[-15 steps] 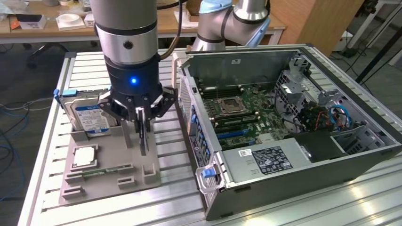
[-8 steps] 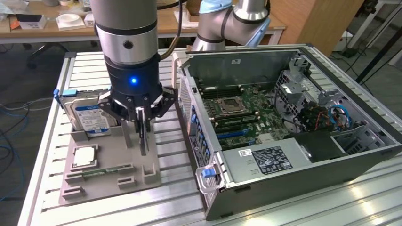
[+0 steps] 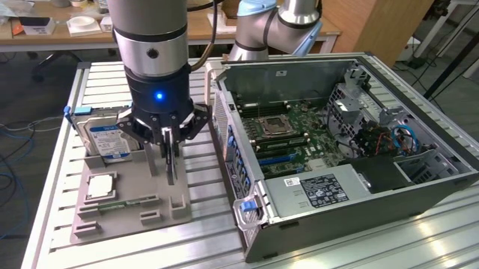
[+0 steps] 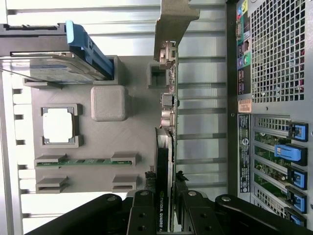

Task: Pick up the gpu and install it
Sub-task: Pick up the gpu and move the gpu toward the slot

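1. Progress, as we judge it, is at the pickup stage: the gpu [image 3: 171,171] hangs on edge above the grey fixture tray [image 3: 134,190], along the tray side nearest the open computer case [image 3: 299,73].
2. The gripper [image 3: 166,159] is over the card. In the wrist view its fingers [image 4: 142,210] sit on both flat faces, so we read it as clenched on the gpu, though the contact is hard to make out.
3. Carrying and installing are left. The blue expansion slot [image 3: 277,159] on the motherboard [image 3: 299,129] lies bare.
4. In the tray we see a hard drive [image 3: 109,140] upright at the far end, a processor [image 3: 101,186] in its pocket, and a memory stick [image 3: 123,204] near the front.
5. Tray and case rest just beside each other on a slatted aluminium table [image 3: 213,238].
6. Beyond the tray, the room holds a cluttered desk [image 3: 45,39], and loose cables [image 3: 15,168] lie on the floor.
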